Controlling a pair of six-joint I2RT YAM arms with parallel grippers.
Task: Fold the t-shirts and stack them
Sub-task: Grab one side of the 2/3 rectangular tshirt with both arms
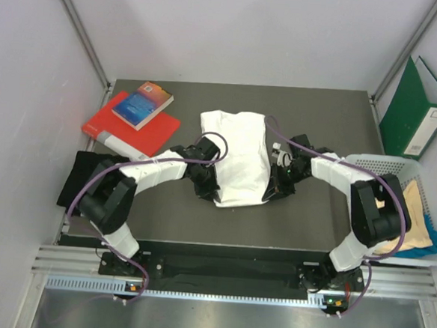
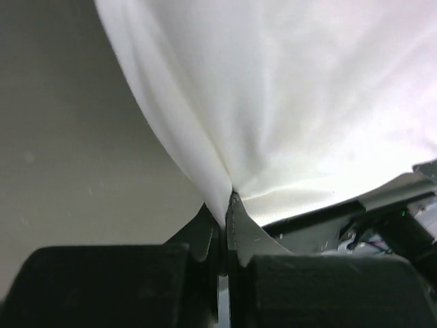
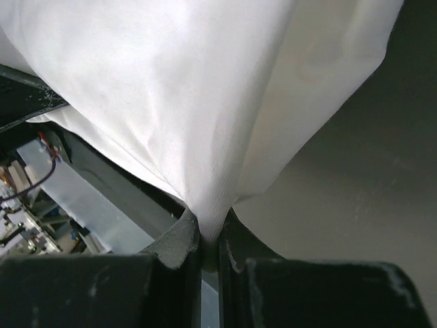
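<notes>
Two pinch grips on the white t-shirt [image 1: 237,159]: left gripper [image 2: 222,213] and right gripper [image 3: 209,229] each clamp a near corner. Soft smooth cloth, rough folded rectangle, centre of the table [image 1: 326,123]. Dark matte surface shows around it; books [image 1: 135,117] left, mesh basket [image 1: 434,213] right.

You look down on a dark grey counter [image 1: 333,127], boxed in by plain pale walls [image 1: 250,31] at the back and on both sides. Two thin metal posts rise from its far corners, one on the left [image 1: 81,30] and one on the right [image 1: 407,46]. A green binder [image 1: 417,110] stands by the right wall, just past the far right corner. Along your near edge runs a ribbed aluminium rail [image 1: 225,281], with a dull metal sheet [image 1: 230,322] below it. The light is soft and even.
</notes>
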